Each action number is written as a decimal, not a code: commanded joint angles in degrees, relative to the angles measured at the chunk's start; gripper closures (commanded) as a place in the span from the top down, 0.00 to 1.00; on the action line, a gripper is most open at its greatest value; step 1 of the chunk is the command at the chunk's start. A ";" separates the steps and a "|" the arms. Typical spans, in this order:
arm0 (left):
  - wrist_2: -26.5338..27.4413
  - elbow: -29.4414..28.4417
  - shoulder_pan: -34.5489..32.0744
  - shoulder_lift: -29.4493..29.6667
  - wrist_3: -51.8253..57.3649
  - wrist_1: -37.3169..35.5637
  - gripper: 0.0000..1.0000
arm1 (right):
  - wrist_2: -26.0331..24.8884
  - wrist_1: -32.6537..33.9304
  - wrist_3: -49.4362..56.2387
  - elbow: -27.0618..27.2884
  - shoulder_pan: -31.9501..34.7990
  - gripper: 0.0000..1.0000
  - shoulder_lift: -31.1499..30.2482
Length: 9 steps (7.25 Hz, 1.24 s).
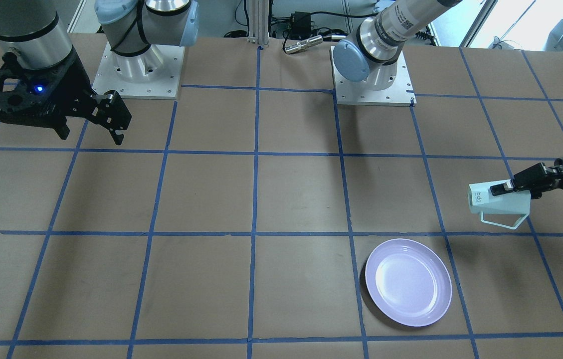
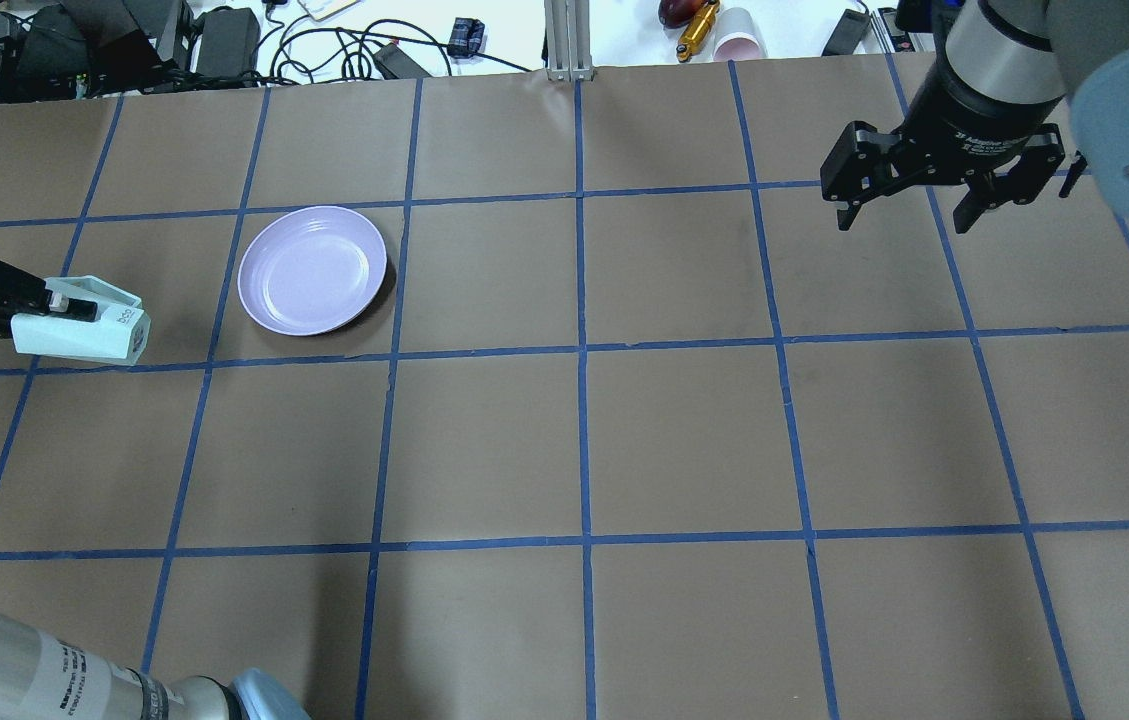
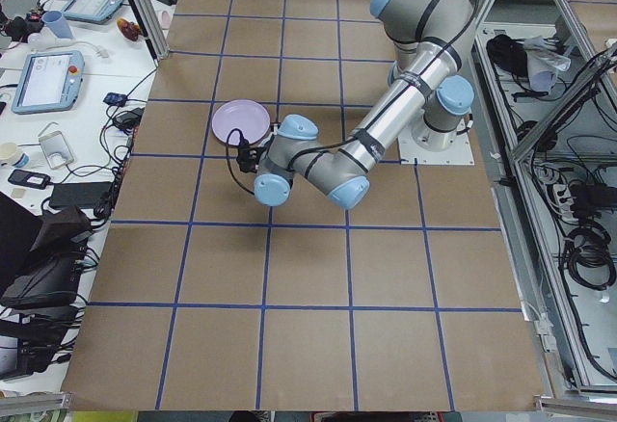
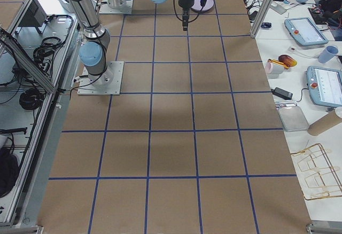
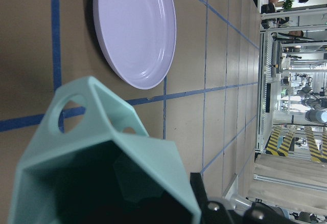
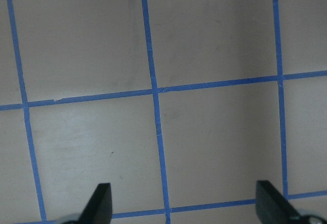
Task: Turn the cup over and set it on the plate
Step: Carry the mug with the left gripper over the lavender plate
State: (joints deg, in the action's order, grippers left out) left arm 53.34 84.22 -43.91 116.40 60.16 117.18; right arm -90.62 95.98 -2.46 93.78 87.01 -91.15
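Note:
The pale mint-green cup (image 1: pixel 500 203) is held on its side above the table, its lettered base turned toward the table's middle and its handle toward the operators' side. My left gripper (image 1: pixel 506 191) is shut on the cup's rim wall, one finger outside and the other inside. The cup also shows in the overhead view (image 2: pixel 84 330) and fills the lower left of the left wrist view (image 5: pixel 102 162). The lavender plate (image 1: pixel 408 282) (image 5: pixel 135 27) lies empty on the table, a short way from the cup (image 2: pixel 312 270). My right gripper (image 2: pixel 904 220) is open and empty, far off (image 1: pixel 92 137) (image 6: pixel 186 208).
The brown table has blue tape grid lines. The two arm base plates (image 1: pixel 136 75) (image 1: pixel 373 82) stand at the robot's edge. Cables, a pink cup (image 2: pixel 739 45) and other gear lie beyond the far edge. Side benches hold tablets (image 4: pixel 304 28).

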 commanded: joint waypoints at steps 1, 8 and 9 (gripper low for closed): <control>1.66 -0.02 -3.97 -4.24 -8.96 -4.30 0.00 | 0.00 0.00 0.00 0.00 0.00 1.00 0.00; 12.73 0.50 -26.90 -10.15 -54.31 -30.21 0.00 | 0.00 0.00 0.00 0.00 0.00 1.00 -0.08; 17.97 1.29 -30.24 -9.80 -55.49 -35.57 0.00 | 0.00 0.00 0.00 0.00 0.00 1.00 -0.08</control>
State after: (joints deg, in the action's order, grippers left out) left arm 66.07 84.84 -69.64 106.38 8.64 88.32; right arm -90.61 95.98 -2.46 93.78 87.01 -91.21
